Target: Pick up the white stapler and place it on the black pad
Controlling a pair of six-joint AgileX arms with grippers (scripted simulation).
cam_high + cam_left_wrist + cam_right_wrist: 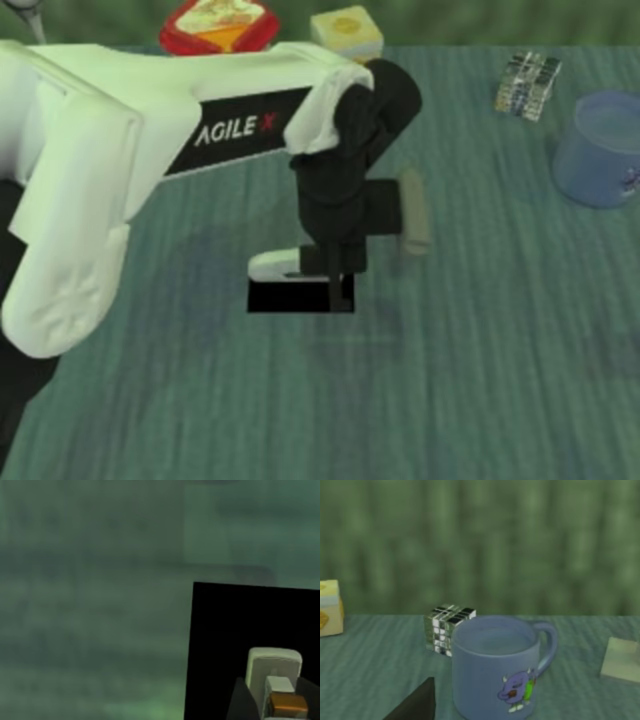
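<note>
The white stapler [275, 265] hangs in my left gripper [335, 262], which is shut on it. It lies crosswise over the far edge of the black pad [300, 298] near the table's middle. In the left wrist view the stapler [275, 672] sits between two dark fingers [243, 700] with the black pad [220, 640] right under it. Whether it touches the pad I cannot tell. My right gripper [420, 705] is outside the top view; only a dark tip of it shows in the right wrist view, beside a blue mug.
Along the far edge stand a red-orange item [220, 25] and a cream box [347, 33]. A mirrored cube [527, 84] and the blue mug [600, 148] stand far right. In the right wrist view, a pale block [622, 660] lies beyond the mug [495, 670].
</note>
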